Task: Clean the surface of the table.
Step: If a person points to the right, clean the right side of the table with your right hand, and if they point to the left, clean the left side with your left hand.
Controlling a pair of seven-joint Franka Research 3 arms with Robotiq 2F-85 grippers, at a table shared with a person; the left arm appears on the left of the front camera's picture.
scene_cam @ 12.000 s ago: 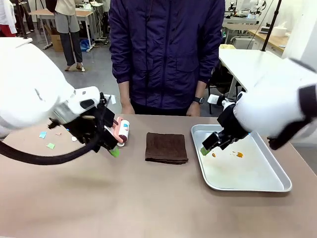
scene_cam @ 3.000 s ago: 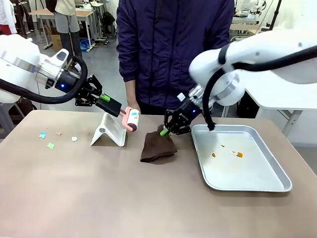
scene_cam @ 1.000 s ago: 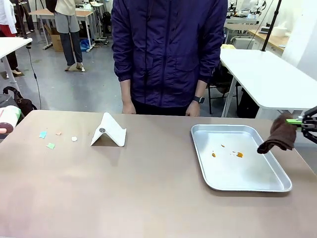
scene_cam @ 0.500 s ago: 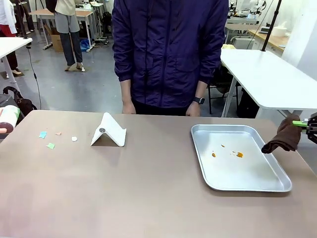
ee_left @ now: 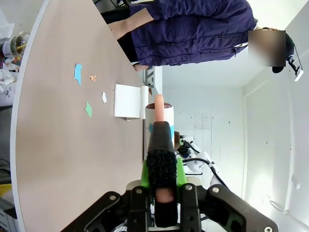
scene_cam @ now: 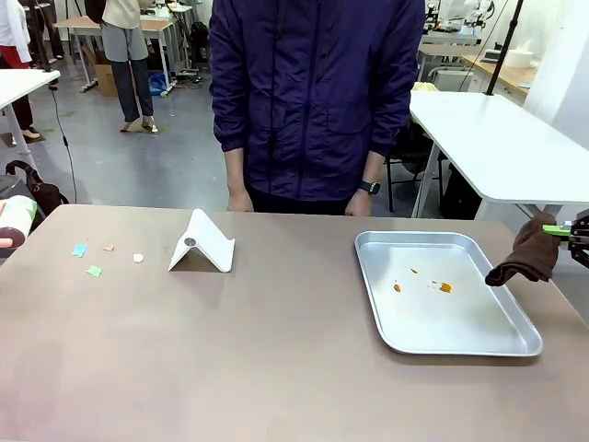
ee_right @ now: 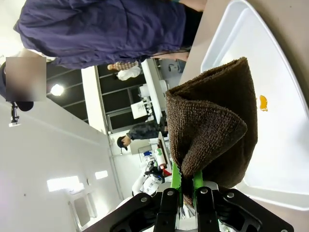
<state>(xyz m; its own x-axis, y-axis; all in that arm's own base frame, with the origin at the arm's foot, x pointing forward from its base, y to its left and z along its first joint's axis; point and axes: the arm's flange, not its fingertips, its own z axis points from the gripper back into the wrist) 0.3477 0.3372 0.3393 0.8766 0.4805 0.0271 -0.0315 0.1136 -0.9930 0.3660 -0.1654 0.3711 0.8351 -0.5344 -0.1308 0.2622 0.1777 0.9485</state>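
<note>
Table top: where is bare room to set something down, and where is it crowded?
The whole near half of the table is bare, as is the stretch between the white stand and the tray. Paper scraps crowd the far left end; the tray takes the right side, stains inside.
</note>
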